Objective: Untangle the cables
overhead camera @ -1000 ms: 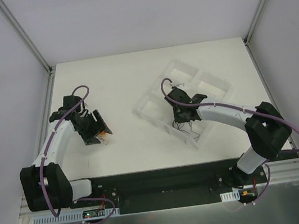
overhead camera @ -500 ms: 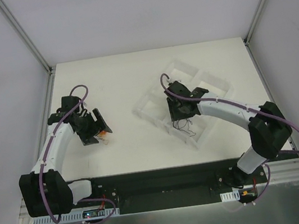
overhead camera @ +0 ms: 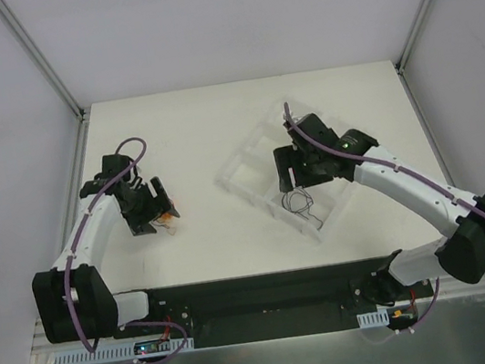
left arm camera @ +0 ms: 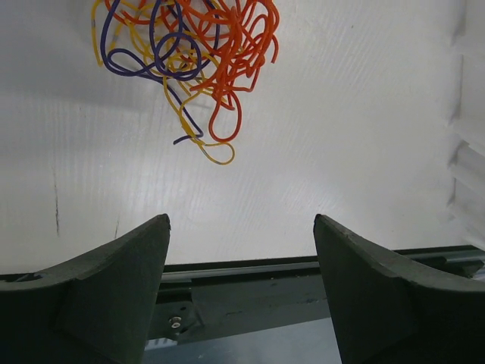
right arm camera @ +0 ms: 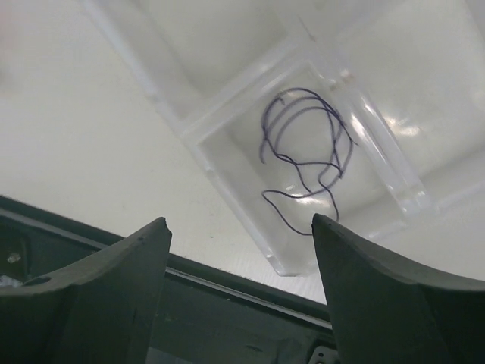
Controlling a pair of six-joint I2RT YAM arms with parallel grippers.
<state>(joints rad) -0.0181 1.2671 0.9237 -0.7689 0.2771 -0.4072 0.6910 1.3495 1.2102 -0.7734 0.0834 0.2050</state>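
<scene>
White matte table (overhead camera: 216, 131) carried a clear glossy divided tray (overhead camera: 248, 158) toward 3 o'clock. I saw the left gripper (left arm camera: 241, 227) and right gripper (right arm camera: 241, 227) spread apart, empty. Curly orange, yellow and purple cables (left arm camera: 189, 53) bunched at 9 o'clock; one thin dark strand (right arm camera: 305, 155) coiled in the tray's 6 o'clock cell.

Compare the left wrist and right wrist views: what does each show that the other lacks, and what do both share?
Left wrist only: a tangle of orange, yellow and purple wires on the white table. Right wrist only: one dark purple wire lying loose in a clear tray compartment. Both: an open, empty tool at the bottom (left tool, right tool), the table, and the dark rail at its near edge.
</scene>
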